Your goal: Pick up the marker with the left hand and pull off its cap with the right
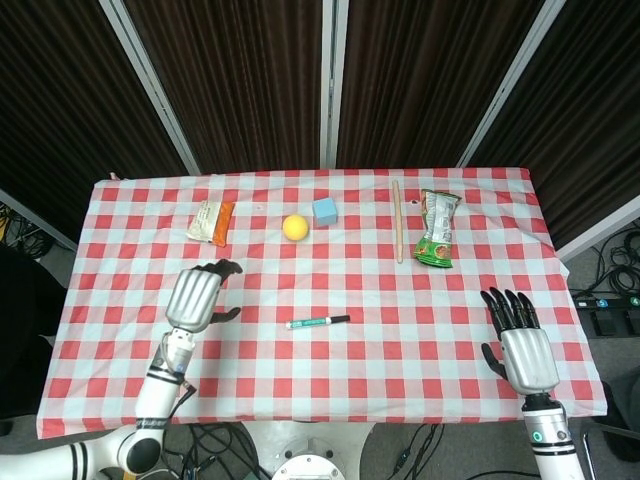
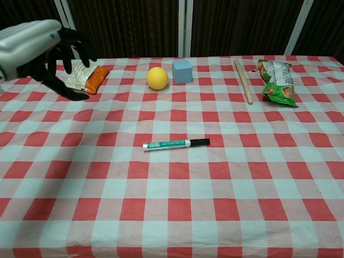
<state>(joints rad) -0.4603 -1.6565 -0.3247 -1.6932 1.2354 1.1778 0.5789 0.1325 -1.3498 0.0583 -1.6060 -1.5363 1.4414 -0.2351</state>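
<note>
The marker (image 1: 317,322) (image 2: 176,143) lies flat near the middle of the checked table (image 1: 260,370), white-and-green barrel to the left, black cap to the right. My left hand (image 1: 198,297) (image 2: 40,51) hovers above the table to the marker's left, fingers apart and curved downward, holding nothing. My right hand (image 1: 520,345) stays at the table's front right edge, fingers spread, empty; only the head view shows it.
Along the far side lie an orange-and-white snack packet (image 1: 211,221) (image 2: 85,76), a yellow ball (image 1: 294,227) (image 2: 157,78), a blue cube (image 1: 324,211) (image 2: 182,71), a wooden stick (image 1: 397,220) (image 2: 242,80) and a green snack bag (image 1: 437,229) (image 2: 277,81).
</note>
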